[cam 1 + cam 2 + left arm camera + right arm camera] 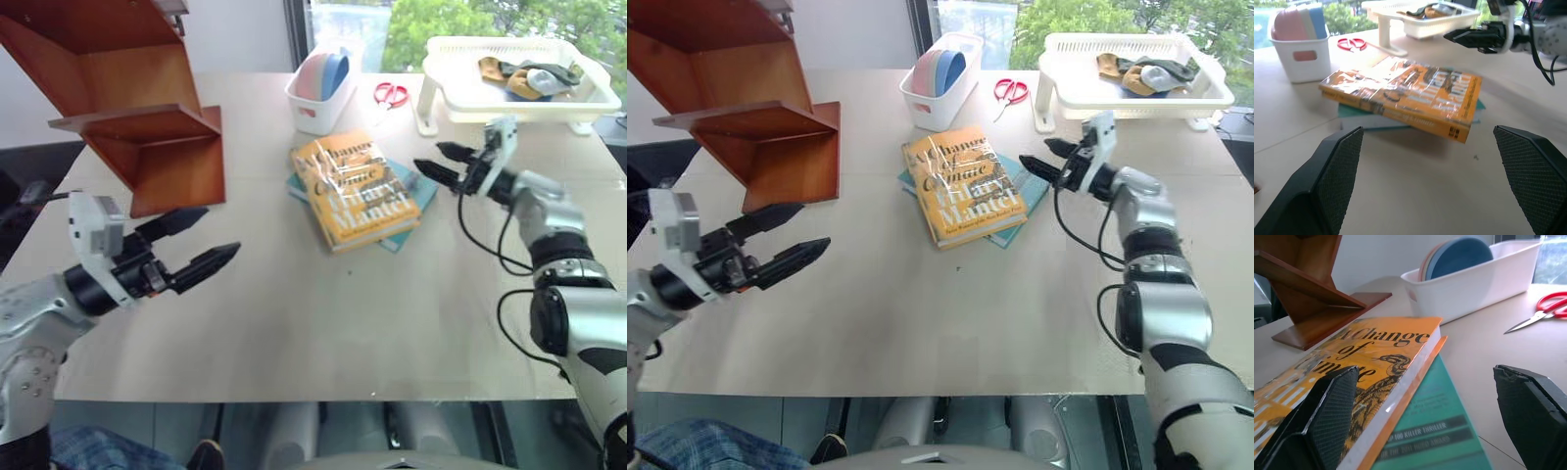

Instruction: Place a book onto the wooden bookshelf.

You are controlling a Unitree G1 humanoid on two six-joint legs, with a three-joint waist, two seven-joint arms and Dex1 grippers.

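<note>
Glossy orange book (356, 190), "A Change of Climate", lay on a teal book (1437, 426) just ahead of the right gripper's (437, 163) spread, empty fingers. Left gripper (201, 244) gaped, released.

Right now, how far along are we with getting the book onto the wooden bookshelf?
Early stage, nothing placed yet. The book lies flat on the teal book on the table, ungrasped. In hand: the right tool hangs open at the book's edge, and the left tool is open over the table, apart from it. Left: grip the book, lift it, and set it on the wooden bookshelf.
</note>
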